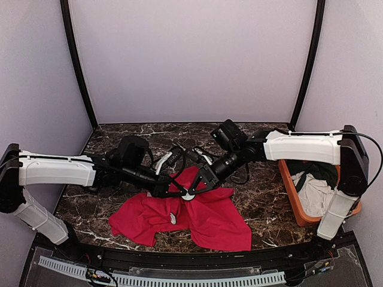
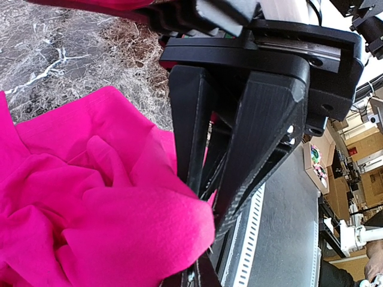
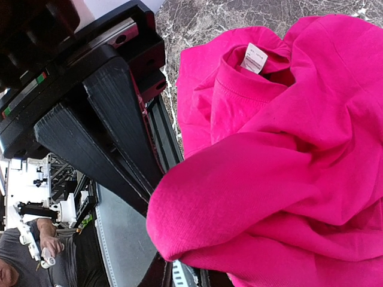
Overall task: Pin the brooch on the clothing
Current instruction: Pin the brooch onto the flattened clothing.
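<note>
The red T-shirt (image 1: 197, 218) lies crumpled on the dark marble table (image 1: 269, 209) at the lower centre of the top view, its white neck label (image 3: 254, 58) turned up. The left gripper (image 2: 205, 200) and right gripper (image 3: 154, 200) meet over its upper edge, the left with fingers closed on a raised fold of red fabric, the right still partly open. At the right edge, an orange bin (image 1: 289, 190) holds a dark green garment (image 1: 323, 170) and a white cloth (image 1: 314, 191).

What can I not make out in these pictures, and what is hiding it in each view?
Brooch: not surely visible anywhere; top view shows only a tiny white spot, too small to name.
Left gripper tips: left wrist view, covered by the T-shirt.
Right gripper tips: right wrist view, buried in fabric.
Basket contents: top view, partly behind the right arm.
</note>
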Available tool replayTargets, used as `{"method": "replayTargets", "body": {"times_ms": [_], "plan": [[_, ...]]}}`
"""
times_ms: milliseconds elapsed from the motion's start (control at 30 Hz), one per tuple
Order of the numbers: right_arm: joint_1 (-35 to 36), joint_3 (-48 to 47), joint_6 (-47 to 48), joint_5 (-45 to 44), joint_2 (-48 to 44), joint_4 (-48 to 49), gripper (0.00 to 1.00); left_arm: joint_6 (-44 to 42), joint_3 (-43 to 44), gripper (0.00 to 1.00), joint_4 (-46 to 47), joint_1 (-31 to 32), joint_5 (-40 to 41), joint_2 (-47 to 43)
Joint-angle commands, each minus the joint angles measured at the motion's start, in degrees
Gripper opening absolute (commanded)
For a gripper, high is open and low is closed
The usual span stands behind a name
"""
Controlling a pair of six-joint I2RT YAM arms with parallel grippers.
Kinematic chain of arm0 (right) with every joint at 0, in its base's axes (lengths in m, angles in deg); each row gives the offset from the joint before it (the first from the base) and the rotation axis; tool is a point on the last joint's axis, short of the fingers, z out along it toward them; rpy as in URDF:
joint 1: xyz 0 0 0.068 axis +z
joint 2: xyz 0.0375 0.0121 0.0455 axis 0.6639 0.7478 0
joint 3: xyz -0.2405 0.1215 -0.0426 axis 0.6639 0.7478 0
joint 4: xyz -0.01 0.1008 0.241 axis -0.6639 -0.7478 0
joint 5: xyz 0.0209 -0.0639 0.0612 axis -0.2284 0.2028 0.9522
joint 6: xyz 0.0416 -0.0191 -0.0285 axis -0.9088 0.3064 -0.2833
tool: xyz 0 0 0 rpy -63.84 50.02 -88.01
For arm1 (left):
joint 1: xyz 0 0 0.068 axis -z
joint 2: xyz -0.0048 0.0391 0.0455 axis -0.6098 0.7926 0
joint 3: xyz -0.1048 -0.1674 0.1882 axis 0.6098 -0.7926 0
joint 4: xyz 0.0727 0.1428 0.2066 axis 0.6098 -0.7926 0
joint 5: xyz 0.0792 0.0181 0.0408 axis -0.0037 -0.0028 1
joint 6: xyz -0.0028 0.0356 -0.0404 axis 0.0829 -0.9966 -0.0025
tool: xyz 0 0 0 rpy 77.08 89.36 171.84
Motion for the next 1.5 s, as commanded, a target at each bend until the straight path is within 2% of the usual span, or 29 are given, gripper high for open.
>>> {"method": "replayTargets", "body": {"times_ms": [0, 467, 600, 900, 1133, 1467], "plan": [[0.72, -1.63, -0.47, -4.62, 1.29, -0.24, 0.13, -0.58, -0.09, 0.01, 2.21, 0.29, -1.09, -1.55], [3.92, -2.74, -0.65, -13.11, 1.94, -0.97, 0.11, 1.57, -0.77, 0.01, 4.61, 0.29, -1.80, -1.66], [5.23, -2.55, -0.84, -16.22, 1.92, -0.29, 0.08, 4.06, -1.92, 0.01, 7.84, 0.27, -2.48, -1.73], [6.71, 3.91, -4.70, -20.17, -1.66, 10.65, 0.07, 11.85, -5.68, 0.01, 19.35, 0.25, -4.39, -0.50], [6.99, 8.76, -6.30, -22.51, -4.48, 17.82, 0.06, 14.10, -6.29, 0.01, 23.41, 0.26, -5.36, 0.10], [7.24, 11.96, -9.70, -20.01, -5.14, 25.79, 0.06, 16.04, -6.85, 0.01, 26.19, 0.29, -6.11, 0.37]]}}
